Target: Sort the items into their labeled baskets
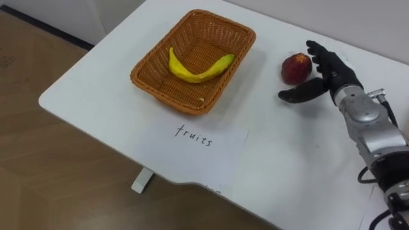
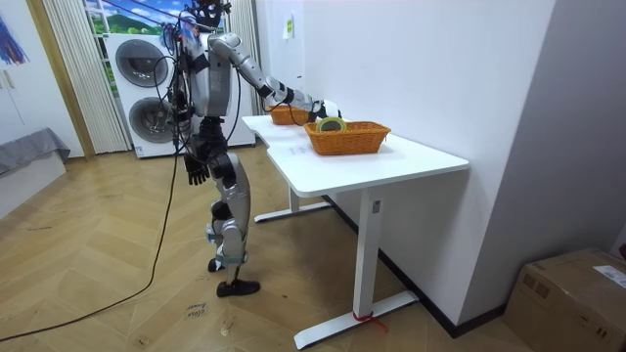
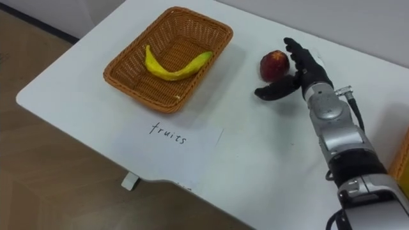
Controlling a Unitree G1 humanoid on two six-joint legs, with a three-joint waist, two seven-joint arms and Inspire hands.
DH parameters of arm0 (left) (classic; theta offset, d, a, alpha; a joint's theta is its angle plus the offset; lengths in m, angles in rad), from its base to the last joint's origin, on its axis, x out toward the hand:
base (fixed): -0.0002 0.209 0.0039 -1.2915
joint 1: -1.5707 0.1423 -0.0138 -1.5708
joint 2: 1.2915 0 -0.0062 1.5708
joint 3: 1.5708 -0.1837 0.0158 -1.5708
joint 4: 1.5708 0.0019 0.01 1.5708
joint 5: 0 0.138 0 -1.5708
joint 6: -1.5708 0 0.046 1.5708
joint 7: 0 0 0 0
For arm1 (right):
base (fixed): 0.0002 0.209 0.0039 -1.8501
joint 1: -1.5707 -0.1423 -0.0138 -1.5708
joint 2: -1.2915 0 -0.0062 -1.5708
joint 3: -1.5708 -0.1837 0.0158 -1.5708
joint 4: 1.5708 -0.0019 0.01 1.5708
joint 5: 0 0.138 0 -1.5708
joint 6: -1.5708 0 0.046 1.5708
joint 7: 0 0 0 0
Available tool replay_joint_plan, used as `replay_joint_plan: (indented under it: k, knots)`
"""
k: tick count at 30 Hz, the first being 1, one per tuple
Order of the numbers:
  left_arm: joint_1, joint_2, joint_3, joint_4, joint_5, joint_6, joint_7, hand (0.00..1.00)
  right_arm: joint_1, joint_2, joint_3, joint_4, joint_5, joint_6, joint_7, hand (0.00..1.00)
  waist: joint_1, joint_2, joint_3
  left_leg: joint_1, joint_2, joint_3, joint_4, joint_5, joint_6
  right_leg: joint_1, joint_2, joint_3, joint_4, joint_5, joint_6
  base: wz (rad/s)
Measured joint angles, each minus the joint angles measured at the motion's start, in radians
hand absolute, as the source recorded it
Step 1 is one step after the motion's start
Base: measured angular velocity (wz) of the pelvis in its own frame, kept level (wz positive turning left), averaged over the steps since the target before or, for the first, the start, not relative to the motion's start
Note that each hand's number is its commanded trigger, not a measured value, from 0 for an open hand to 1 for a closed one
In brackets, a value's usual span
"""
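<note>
The red fruit [image 1: 296,68], a peach or small apple by the look of it, lies on the white tabletop [image 1: 287,160] near its far edge, just beside the right-hand end of the wicker basket [image 1: 223,19] that already holds a banana [image 1: 192,71]. A handwritten paper sheet [image 1: 192,144] lies by the near edge, in front of that basket.

The right hand [image 1: 333,78] cups the fruit's right side with its fingers apart, the long ones reaching behind it and the thumb low in front. Nothing is clamped yet, and I cannot tell if they touch the skin.

The fruit is probably light, round and smooth, so it may roll or squirt out of a lopsided pinch, and if ripe it could bruise. A gentle wrap across its widest part, thumb opposite the fingers, seems best.

In the room view the left hand [image 2: 199,171] hangs at the robot's side, and a second basket [image 2: 347,137] stands near the tabletop's other end.
</note>
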Motion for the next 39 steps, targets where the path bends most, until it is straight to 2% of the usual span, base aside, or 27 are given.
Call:
replay_joint_plan:
  k: [8, 13, 17, 28, 39]
  knots:
    - [-0.003, 0.001, -0.005, -0.001, -0.002, -0.006, 0.015, 0.00, -0.007, -0.009, 0.000, 0.021, 0.066, -0.008, -0.003, 0.00, 0.001, 0.000, 0.0008, -0.017, -0.005, -0.005, 0.018, 0.001, 0.002, -0.010, 0.001, -0.007, 0.001, 0.000, 0.000, 0.02]
    - [-0.003, 0.002, -0.027, -0.001, -0.002, -0.008, 0.020, 0.00, -0.009, -0.010, 0.000, 0.023, 0.078, -0.036, -0.005, 0.00, 0.001, 0.016, 0.0096, -0.024, -0.005, -0.004, 0.019, 0.001, 0.002, -0.016, 0.000, -0.008, 0.008, 0.001, -0.001, 0.00]
    - [-0.004, 0.004, -0.041, -0.017, -0.002, -0.009, 0.022, 0.00, -0.020, -0.018, 0.000, 0.023, 0.078, -0.057, -0.012, 0.00, -0.001, 0.022, 0.0096, -0.053, -0.004, -0.003, 0.033, 0.001, 0.001, -0.045, -0.001, -0.008, 0.020, 0.001, -0.002, 0.00]
    - [-0.014, 0.005, -0.043, -0.039, -0.006, -0.011, 0.030, 0.00, -0.041, -0.018, 0.002, 0.048, 0.077, -0.072, -0.014, 0.00, -0.002, 0.027, 0.0112, -0.061, -0.004, -0.001, 0.033, 0.004, 0.001, -0.061, -0.005, -0.008, 0.034, 0.001, -0.002, 0.00]
    - [-0.014, 0.006, -0.081, -0.037, -0.023, -0.014, 0.039, 0.00, -0.083, -0.018, 0.002, 0.103, 0.077, -0.072, -0.016, 0.00, 0.001, 0.028, 0.0118, -0.068, -0.006, 0.000, 0.033, 0.007, 0.001, -0.068, -0.014, -0.010, 0.041, 0.001, -0.003, 0.00]
